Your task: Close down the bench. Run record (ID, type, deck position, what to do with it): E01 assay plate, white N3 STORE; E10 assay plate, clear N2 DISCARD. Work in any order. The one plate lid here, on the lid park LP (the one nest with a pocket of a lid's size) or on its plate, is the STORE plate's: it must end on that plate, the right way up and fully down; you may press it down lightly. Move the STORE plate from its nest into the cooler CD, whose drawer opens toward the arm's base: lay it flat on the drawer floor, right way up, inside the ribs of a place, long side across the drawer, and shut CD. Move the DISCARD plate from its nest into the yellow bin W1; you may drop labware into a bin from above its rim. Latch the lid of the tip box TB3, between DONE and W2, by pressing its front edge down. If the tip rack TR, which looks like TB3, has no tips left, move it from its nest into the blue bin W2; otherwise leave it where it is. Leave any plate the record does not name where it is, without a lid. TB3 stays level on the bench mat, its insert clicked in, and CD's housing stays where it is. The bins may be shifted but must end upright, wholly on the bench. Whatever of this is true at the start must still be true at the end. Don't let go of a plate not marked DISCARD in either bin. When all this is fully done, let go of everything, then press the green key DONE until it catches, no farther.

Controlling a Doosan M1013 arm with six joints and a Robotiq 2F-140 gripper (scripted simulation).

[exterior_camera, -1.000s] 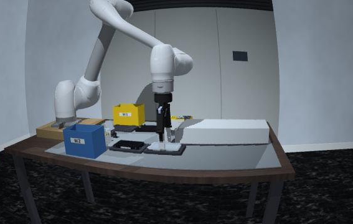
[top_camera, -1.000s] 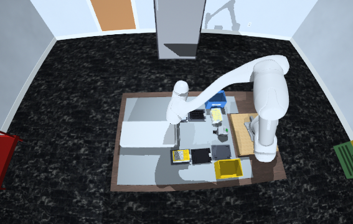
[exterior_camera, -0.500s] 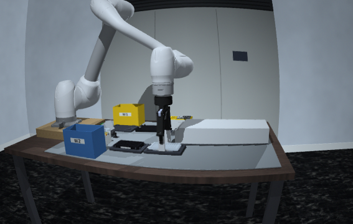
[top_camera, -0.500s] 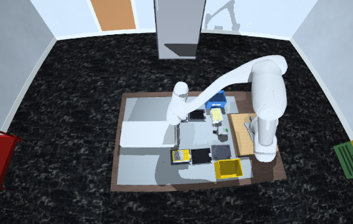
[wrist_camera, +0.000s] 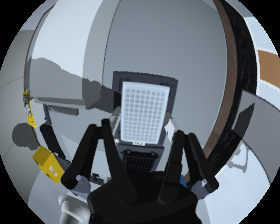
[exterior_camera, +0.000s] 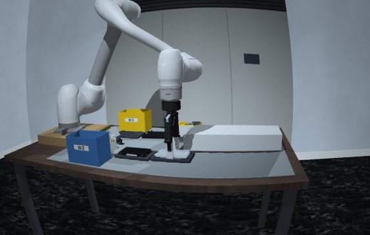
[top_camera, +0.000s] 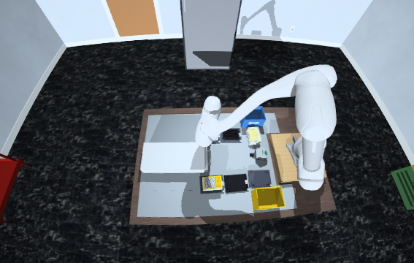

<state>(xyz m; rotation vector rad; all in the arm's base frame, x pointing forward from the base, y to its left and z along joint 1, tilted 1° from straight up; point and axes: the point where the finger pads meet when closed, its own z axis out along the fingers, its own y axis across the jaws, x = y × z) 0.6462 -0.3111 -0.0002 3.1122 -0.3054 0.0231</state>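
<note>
A white assay plate [exterior_camera: 175, 154] lies in a black nest near the bench's edge, in front of the white cooler housing [exterior_camera: 237, 138]. My gripper [exterior_camera: 170, 148] points straight down over the plate's left part, with its fingertips at plate height. In the wrist view the plate's well grid [wrist_camera: 145, 112] lies just beyond the fingers, and the gripper [wrist_camera: 139, 179] stands open, its fingers either side of the plate's near end. I cannot see the fingers touching it. In the overhead view the wrist [top_camera: 208, 136] hides the plate.
A second dark nest [exterior_camera: 134, 152] lies left of the plate. The blue bin W2 [exterior_camera: 88, 147] and yellow bin W1 [exterior_camera: 134, 119] stand on the bench. The tip box with yellow tips [top_camera: 253, 135] and the green key [top_camera: 263, 154] are by the arm's base, and the tip rack [top_camera: 212, 183] is near W1.
</note>
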